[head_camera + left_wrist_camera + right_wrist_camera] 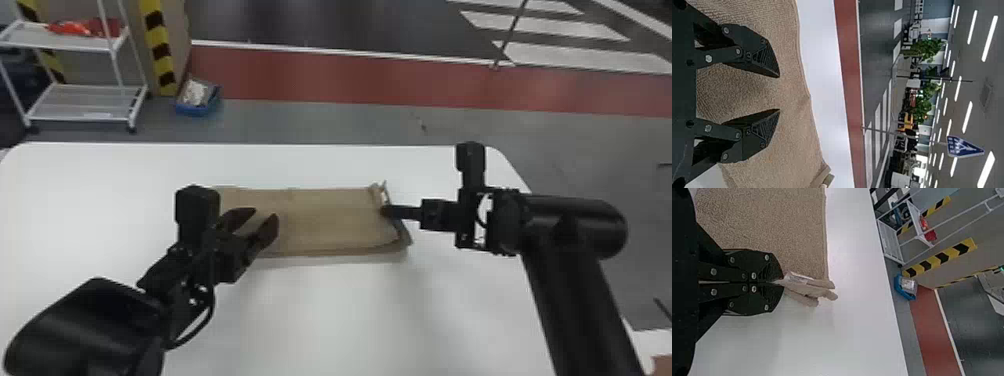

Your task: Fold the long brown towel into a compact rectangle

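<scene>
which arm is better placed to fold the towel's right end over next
The right, probably: its end effector is shut on the towel at its right end, while the left end effector hangs open above the left part.

Ceiling strips (pixel 989 38) glare beyond the left claw (pixel 266 214); near the right claw (pixel 385 211), pale sheen and soft shadow mark the table (pixel 340 320).

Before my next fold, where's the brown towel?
Head view, centre: the brown towel lies on the white table, left part under the left pincer, right end pinched in the right pincer.
</scene>
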Available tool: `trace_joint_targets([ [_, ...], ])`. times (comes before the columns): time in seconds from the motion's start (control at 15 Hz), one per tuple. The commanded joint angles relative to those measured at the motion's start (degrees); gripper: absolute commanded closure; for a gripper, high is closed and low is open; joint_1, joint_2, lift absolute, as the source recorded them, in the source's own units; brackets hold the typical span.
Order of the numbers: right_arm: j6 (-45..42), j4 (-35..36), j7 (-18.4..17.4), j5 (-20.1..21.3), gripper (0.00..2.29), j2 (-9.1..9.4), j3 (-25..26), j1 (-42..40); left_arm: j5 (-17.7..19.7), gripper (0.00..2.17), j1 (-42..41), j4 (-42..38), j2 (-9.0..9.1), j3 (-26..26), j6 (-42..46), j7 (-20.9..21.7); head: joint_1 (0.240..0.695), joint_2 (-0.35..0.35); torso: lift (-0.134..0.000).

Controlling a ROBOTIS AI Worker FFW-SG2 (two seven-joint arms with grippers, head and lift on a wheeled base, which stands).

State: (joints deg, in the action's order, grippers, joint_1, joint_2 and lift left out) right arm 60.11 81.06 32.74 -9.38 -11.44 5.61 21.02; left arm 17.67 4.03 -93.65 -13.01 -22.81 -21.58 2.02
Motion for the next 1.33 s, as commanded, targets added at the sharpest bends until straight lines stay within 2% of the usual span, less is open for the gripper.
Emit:
trace_joint_targets([
  [0.0,1.20,1.91,0.13,-0.99,1.48,-0.25,0.63,-0.45,0.18,0.68,-0.16,-0.39,-0.09,0.58,0.70,-0.09,0.695,-0.165,-0.128],
  [0.27,1.91,2.35,0.30,-1.43,1.48,-1.92,2.04,-0.54,2.20,0.68,-0.16,-0.66,-1.32,2.07,2.63,1.05,0.695,-0.163,-0.128],
  [0.4,2.43,2.44,0.57,-1.70,1.48,-2.44,2.13,-0.63,2.02,0.69,-0.16,0.13,-1.58,2.16,2.28,1.58,0.695,-0.167,-0.128],
  [0.73,4.02,5.08,1.01,-4.25,1.48,-1.83,2.21,-0.02,0.70,0.70,0.63,3.21,-1.41,1.63,2.28,2.72,0.695,-0.164,-0.128],
  [0.8,4.19,5.16,1.01,-4.69,1.48,-1.65,2.21,0.16,0.70,0.92,0.63,3.65,-1.58,1.63,2.28,2.72,0.695,-0.160,-0.128],
  [0.87,4.19,5.43,1.01,-4.86,1.48,-1.56,2.21,0.16,0.61,1.53,0.63,3.65,-1.58,1.54,2.28,1.85,0.695,-0.155,-0.128],
  [0.93,4.37,5.96,1.01,-5.30,1.48,-1.48,2.21,0.25,0.44,1.80,0.54,3.65,-1.58,1.54,2.10,1.58,0.695,-0.149,-0.128],
  [1.0,4.90,6.66,1.01,-6.88,1.48,-1.65,2.21,0.25,0.53,1.91,0.63,3.74,-1.58,1.54,1.75,1.58,0.695,-0.143,-0.128],
  [1.27,8.41,11.14,0.74,-10.84,1.48,-1.83,2.30,-0.02,-0.44,1.92,1.25,4.53,-0.88,0.93,1.05,1.58,0.695,-0.125,-0.128],
])
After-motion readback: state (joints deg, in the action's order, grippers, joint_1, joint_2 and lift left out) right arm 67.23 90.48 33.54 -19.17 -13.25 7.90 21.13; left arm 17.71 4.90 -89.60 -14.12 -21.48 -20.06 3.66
